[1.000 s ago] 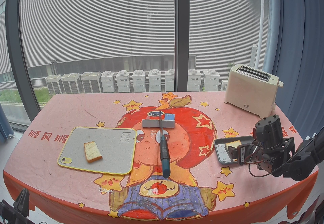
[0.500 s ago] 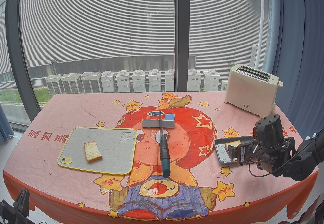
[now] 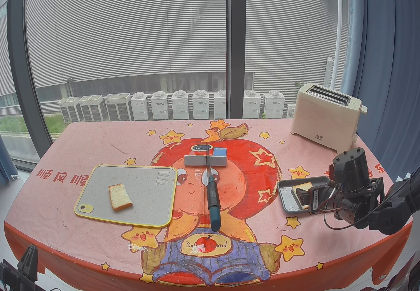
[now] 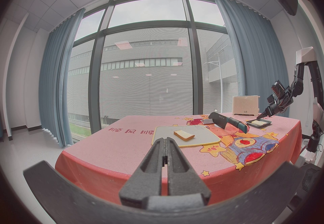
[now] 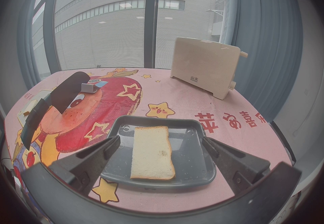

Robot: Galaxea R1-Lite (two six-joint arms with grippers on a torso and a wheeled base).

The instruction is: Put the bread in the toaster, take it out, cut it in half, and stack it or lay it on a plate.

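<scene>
Bread [image 5: 152,157] on plate [image 5: 192,165], right tool [image 5: 160,141] spread just above

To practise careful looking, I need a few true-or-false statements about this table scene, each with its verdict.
1. A piece of bread lies flat on the grey tray. True.
2. The right gripper is open, close by the tray. True.
3. The knife lies on the cutting board. False: it lies on the tablecloth beside the board, its blade on a small rest.
4. Bread sticks out of the toaster. False: nothing sticks out of its slots.
5. The left gripper is shut and holds nothing. True.
6. The cutting board is bare. False: a second piece of bread lies on it.
</scene>
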